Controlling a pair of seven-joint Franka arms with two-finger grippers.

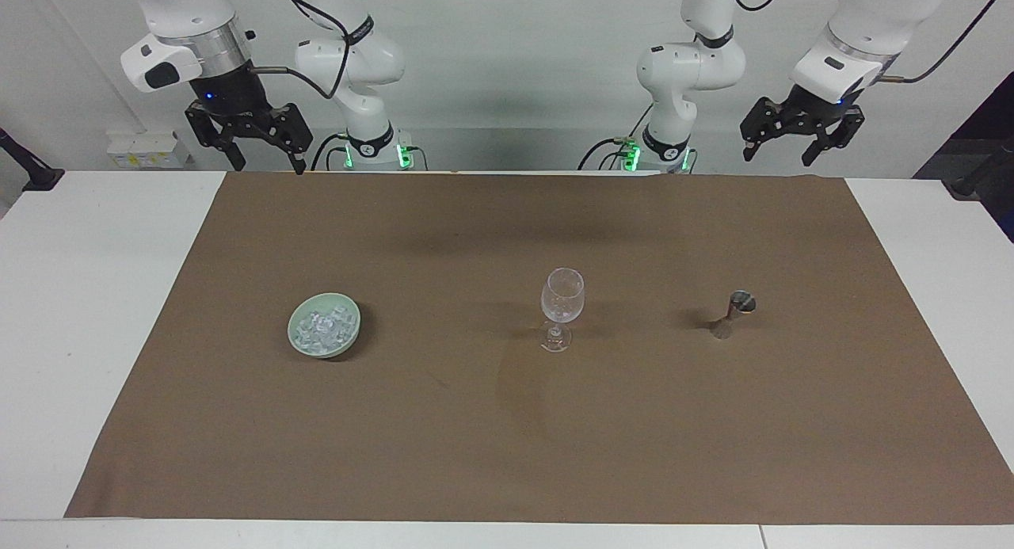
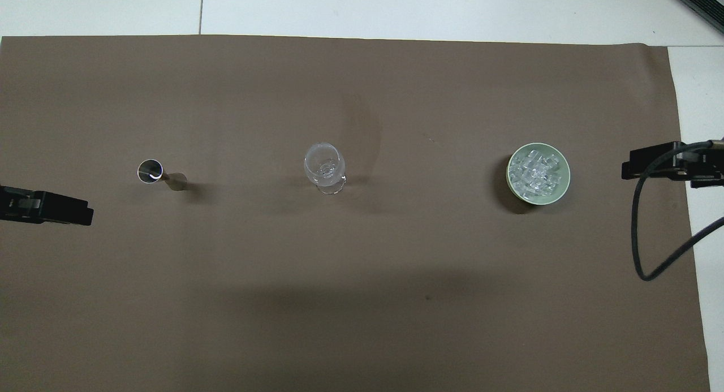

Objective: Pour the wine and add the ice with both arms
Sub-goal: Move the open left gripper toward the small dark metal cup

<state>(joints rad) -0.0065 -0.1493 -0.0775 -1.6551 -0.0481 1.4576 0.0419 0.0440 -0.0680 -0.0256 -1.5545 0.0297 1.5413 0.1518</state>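
Note:
A clear, empty wine glass (image 1: pixel 562 299) stands upright mid-mat; it also shows in the overhead view (image 2: pixel 324 166). A pale green bowl (image 1: pixel 354 333) holding several ice cubes (image 1: pixel 321 325) sits toward the right arm's end; the overhead view shows the bowl (image 2: pixel 564 185) and the ice (image 2: pixel 534 171). A small metal measuring cup (image 1: pixel 735 311) stands toward the left arm's end, also in the overhead view (image 2: pixel 155 173). My right gripper (image 1: pixel 268 162) hangs open and empty, raised over the mat's right end. My left gripper (image 1: pixel 777 154) hangs open and empty, raised at its own end.
A brown mat (image 1: pixel 507 422) covers most of the white table (image 1: pixel 87 295). A black cable (image 2: pixel 642 233) loops down from the right gripper (image 2: pixel 656 163) in the overhead view. The left gripper's tip (image 2: pixel 48 206) shows at that view's edge.

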